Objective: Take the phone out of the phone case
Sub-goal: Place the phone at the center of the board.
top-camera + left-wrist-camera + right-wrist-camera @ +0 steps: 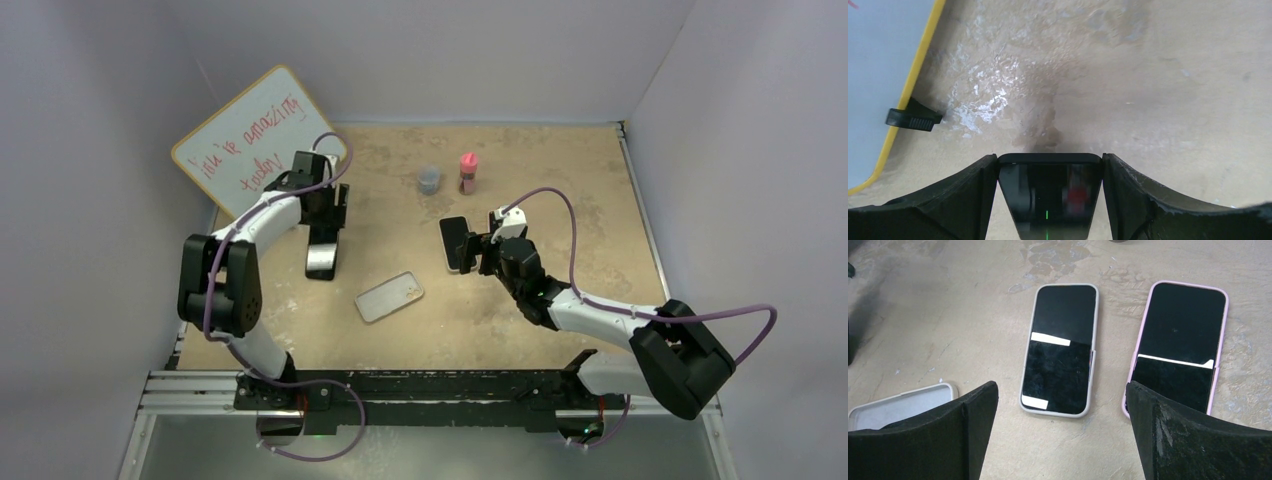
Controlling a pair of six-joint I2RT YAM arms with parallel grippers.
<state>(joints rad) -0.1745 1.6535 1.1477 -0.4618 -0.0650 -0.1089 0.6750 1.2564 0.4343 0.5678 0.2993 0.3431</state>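
Left gripper [1049, 158]: pinching bare black phone [1048, 200]
Right gripper [1060, 395]: spread wide above grey-cased phone [1060, 315], pink-cased phone [1180, 325]
Empty case [389, 297]: flat on table [560, 180]

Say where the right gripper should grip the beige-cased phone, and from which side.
Grip the black phone in the beige case across its two long edges, near mid-length, coming straight down from above. It lies flat, screen up, on the tan table, so probably only its narrow width suits the open right gripper. The pink-cased phone lies apart beside it, leaving a gap for one finger.
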